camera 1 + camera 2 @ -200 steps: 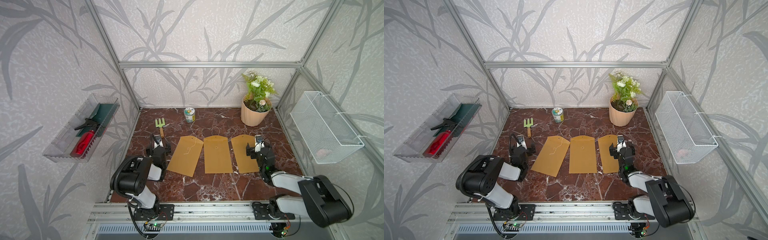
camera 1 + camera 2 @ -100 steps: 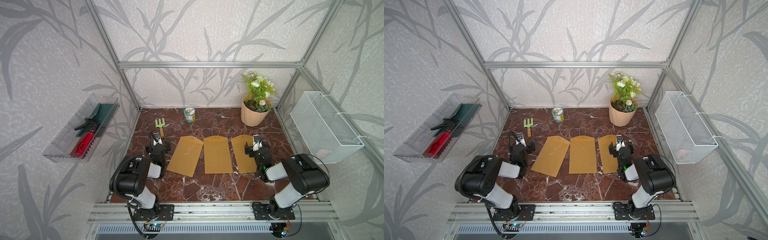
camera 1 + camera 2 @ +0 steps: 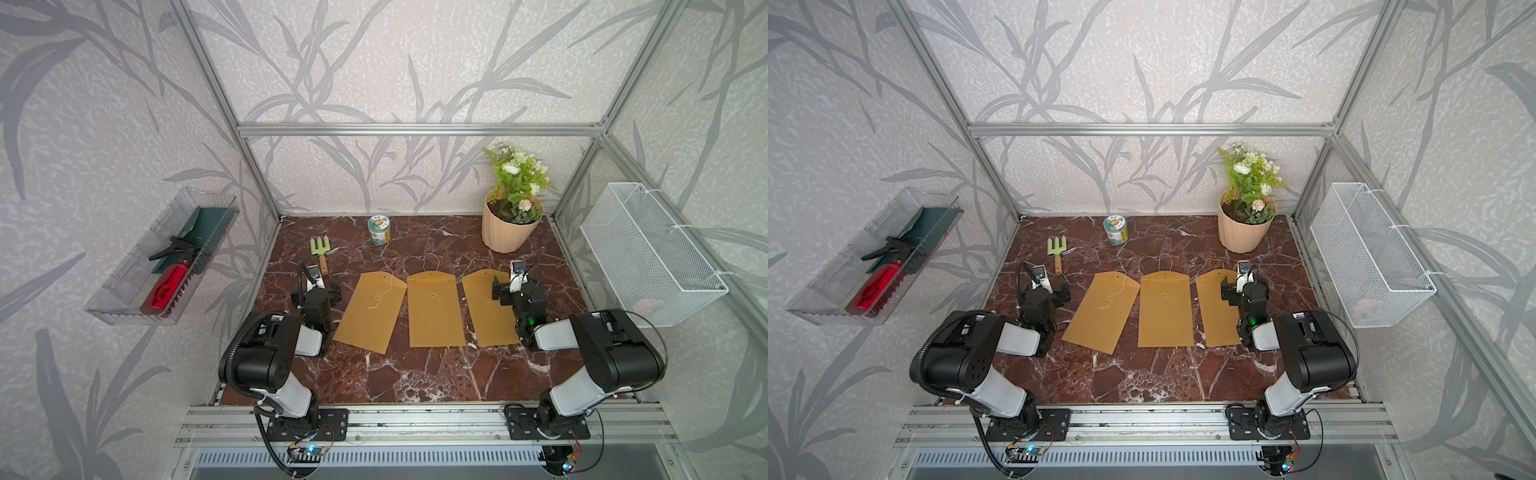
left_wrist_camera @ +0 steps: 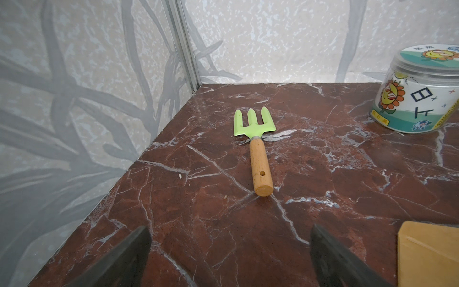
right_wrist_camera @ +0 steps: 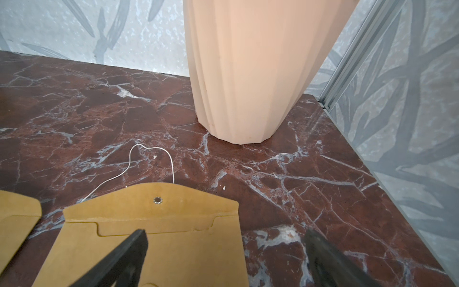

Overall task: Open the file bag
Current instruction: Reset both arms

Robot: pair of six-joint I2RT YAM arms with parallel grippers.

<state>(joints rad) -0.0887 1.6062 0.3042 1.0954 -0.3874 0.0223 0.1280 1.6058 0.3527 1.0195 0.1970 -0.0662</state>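
Spanning the cell floor, the marble worktop (image 3: pixel 415 374) carries a row of three tan envelopes: the left file bag (image 3: pixel 370 311), slightly skewed, the middle file bag (image 3: pixel 434 316) and the right file bag (image 3: pixel 488 311), each apart from its neighbour. Both arms sit folded low towards the near rail. A peach plant pot (image 3: pixel 509 232) stands in the far right corner, well beyond the row. The left tool (image 4: pixel 231 248) is spread wide and empty, facing a small garden fork (image 4: pixel 257 149) on bare stone, with the left file bag just to its right. The right tool (image 5: pixel 226 248) is likewise spread and empty at the right file bag's right edge, one finger (image 5: pixel 119 258) above the paper and the other above stone; contact cannot be told. On that bag the flap (image 5: pixel 154 206) lies folded back towards the far side, its mouth exposed, the string (image 5: pixel 149 159) loose on the stone beyond the eyelet (image 5: pixel 157 200). All three bags look unwound, so the opening seems done or nearly so; any next move would call for a light pinch on one thin paper edge, without dragging the bag
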